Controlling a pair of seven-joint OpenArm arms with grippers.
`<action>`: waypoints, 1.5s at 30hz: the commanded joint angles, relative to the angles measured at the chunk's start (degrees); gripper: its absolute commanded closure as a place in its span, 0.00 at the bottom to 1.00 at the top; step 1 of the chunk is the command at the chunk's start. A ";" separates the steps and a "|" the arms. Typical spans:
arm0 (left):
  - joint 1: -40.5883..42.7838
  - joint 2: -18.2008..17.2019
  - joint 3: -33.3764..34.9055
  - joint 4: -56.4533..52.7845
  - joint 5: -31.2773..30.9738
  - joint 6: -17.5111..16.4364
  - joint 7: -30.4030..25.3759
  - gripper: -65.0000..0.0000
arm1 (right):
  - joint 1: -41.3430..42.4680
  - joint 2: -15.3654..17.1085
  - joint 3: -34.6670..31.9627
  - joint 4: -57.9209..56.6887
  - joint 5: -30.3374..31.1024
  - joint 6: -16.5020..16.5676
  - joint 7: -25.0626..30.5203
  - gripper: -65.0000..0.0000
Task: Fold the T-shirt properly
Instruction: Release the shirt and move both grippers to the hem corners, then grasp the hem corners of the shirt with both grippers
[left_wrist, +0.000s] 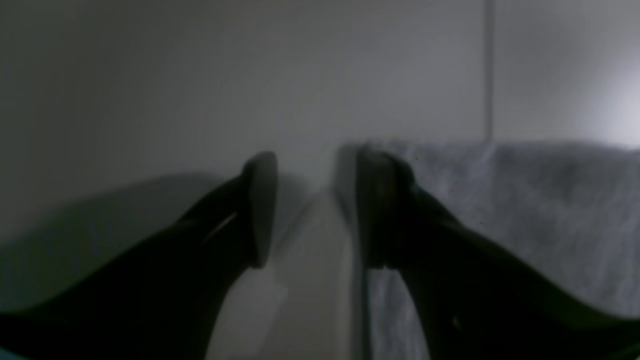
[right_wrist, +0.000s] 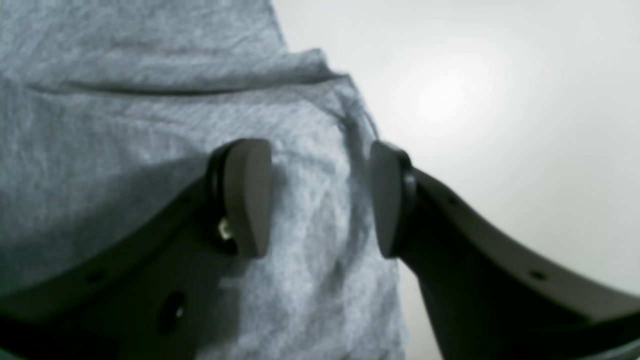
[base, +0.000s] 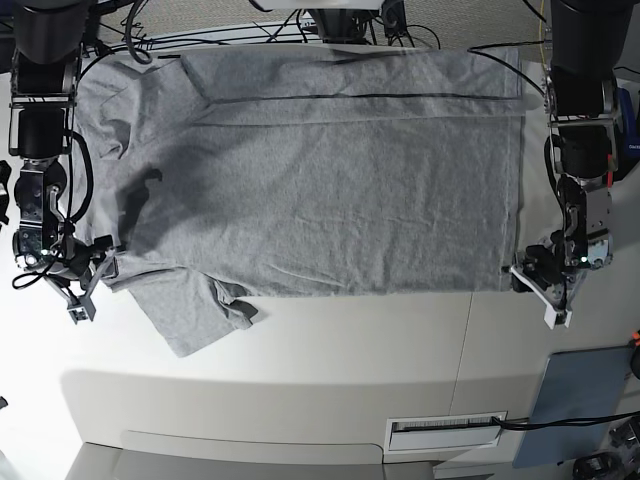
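Nearest, at 4 o'clock, left gripper (base: 537, 283) open at T-shirt (base: 330, 170) hem corner, holding nothing; at 8 o'clock, right gripper (base: 88, 275) open astride sleeve edge, ungripped; beyond, spread flat across table (base: 330, 350) toward 12 o'clock.

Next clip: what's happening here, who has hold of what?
A two-armed robot is working on a grey T-shirt spread flat on a white table, plain side up. Both grippers sit low at the near edge: the left gripper at the hem corner, the right gripper over the cloth by the sleeve. Both jaws stand open; nothing is gripped, and no fold is made yet.
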 joint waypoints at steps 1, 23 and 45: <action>-1.42 -0.90 -0.28 0.87 -1.27 -1.57 -0.70 0.58 | 1.73 1.07 0.39 0.76 0.31 -0.24 0.87 0.52; -1.27 2.78 -0.28 0.72 -5.53 -5.33 4.81 0.59 | 1.70 -0.35 0.39 0.76 0.26 -0.22 0.74 0.52; -0.94 3.04 -0.28 0.72 2.23 -5.33 3.45 1.00 | 11.30 -5.95 0.39 -8.63 -9.18 -1.20 13.64 0.38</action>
